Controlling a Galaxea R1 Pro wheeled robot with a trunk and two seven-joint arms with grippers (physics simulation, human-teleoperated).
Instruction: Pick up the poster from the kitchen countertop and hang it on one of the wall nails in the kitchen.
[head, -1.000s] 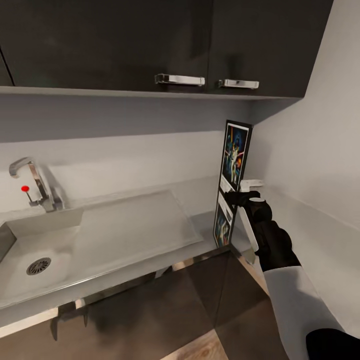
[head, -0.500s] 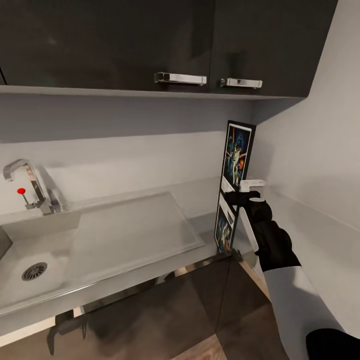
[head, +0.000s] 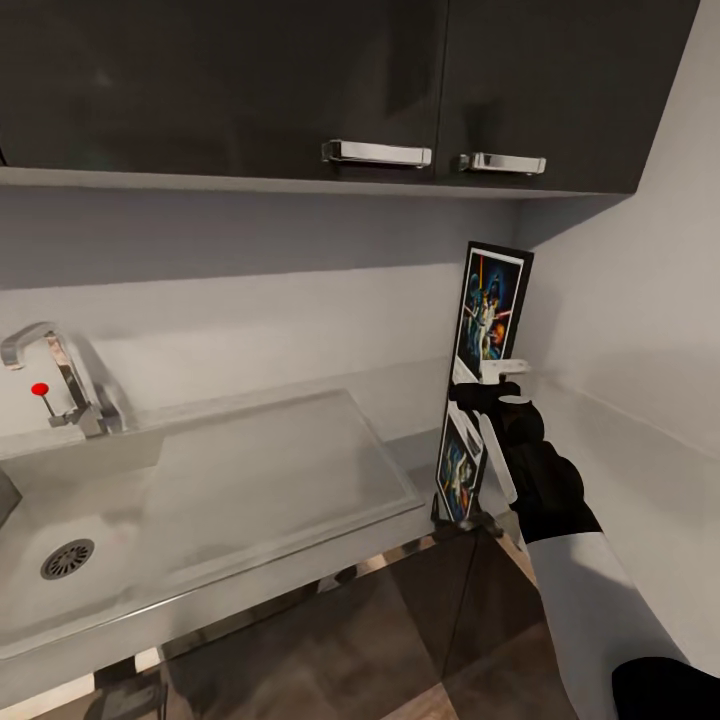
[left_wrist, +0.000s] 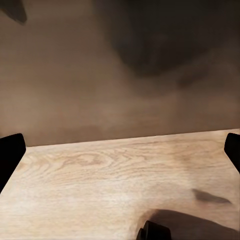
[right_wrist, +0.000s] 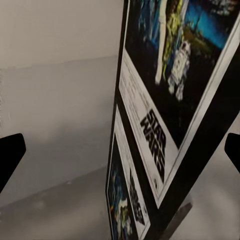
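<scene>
The poster stands upright and edge-on in the far right corner of the kitchen countertop, its image repeated in the glossy top below it. My right gripper is open at the poster's lower part, with a finger on either side and not closed on it. In the right wrist view the poster shows its black title close up, slanting between the wide-apart tips of the right gripper. My left gripper is open and hangs over a wooden floor. The wall nails are out of view.
A steel sink with a drainboard is set into the worktop, with a tap at the left. Dark upper cabinets with metal handles hang overhead. A pale wall closes the right side. Dark base cabinets stand below.
The camera has shifted, so the sink and tap slid left and the poster and cabinet handles slid right. The right gripper stays open at the poster.
</scene>
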